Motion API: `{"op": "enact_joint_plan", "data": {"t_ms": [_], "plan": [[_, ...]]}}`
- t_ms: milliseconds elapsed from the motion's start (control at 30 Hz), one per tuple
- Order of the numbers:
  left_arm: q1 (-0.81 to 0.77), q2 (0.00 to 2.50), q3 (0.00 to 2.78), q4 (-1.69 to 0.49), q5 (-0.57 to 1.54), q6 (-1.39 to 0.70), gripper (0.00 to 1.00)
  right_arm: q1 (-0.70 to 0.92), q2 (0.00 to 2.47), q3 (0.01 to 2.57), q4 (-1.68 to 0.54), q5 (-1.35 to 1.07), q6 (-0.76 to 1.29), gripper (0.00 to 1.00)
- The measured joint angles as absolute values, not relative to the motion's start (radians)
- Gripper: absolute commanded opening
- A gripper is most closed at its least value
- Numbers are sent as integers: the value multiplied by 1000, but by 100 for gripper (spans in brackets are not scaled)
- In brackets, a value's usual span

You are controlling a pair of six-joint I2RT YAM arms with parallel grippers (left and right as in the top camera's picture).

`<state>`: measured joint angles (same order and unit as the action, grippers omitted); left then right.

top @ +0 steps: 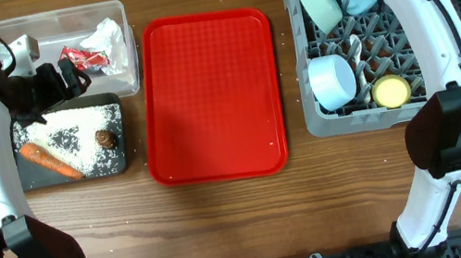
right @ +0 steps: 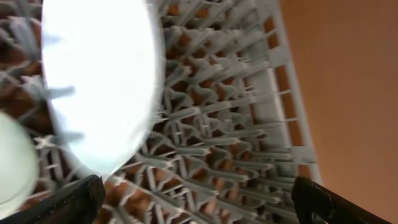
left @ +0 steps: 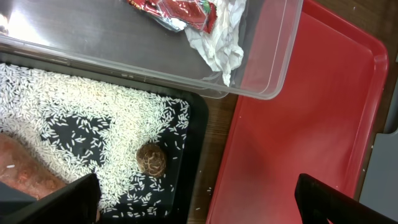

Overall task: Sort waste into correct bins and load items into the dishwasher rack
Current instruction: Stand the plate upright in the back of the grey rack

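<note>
The clear tub [top: 123, 34] holds the white napkin [top: 110, 38] and the red wrapper [top: 78, 56]. The black tray [top: 120, 157] holds the carrot [top: 48, 159], rice grains [top: 63, 136] and the brown lump [top: 103, 138]. My left gripper [top: 63, 79] is open and empty above the border of the two bins; its view shows the lump [left: 151, 158], rice [left: 81, 112], napkin [left: 217, 43] and wrapper [left: 174, 9]. The grey rack [top: 323, 118] holds the pale green bowl [top: 319, 3], light blue bowl [top: 332, 79], yellow cup [top: 390, 91] and spoon [top: 355, 47]. My right gripper [right: 199, 202] is open over the rack pegs, beside the light blue plate [right: 99, 81].
The flat red tray [top: 211, 95] lies between the bins and the rack, with nothing on it. A few rice grains lie on the wood between the black tray and the red tray [left: 298, 124]. Bare wooden table lies in front.
</note>
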<state>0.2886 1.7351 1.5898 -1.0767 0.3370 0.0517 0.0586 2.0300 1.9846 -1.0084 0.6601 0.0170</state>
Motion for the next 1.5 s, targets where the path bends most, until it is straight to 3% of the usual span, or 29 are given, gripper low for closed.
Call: {"op": "enact_joint_plan", "data": {"t_ms": [200,533,1000,1267,1500], "plan": [[289,1735,1590,-1076,337,52,100,59,1954,1977,-1051,415,86,100],[288,1735,1590,-1076,337,52,100,58,1346,1992,-988,101,138,100],[289,1735,1590,-1076,337,52,100,68,1443,1989,-995,52,143,100],[289,1735,1590,-1076,337,52,100,337,1448,1980,-994,54,130,100],[289,1735,1590,-1076,337,52,100,340,1447,1904,-971,51,111,100]]}}
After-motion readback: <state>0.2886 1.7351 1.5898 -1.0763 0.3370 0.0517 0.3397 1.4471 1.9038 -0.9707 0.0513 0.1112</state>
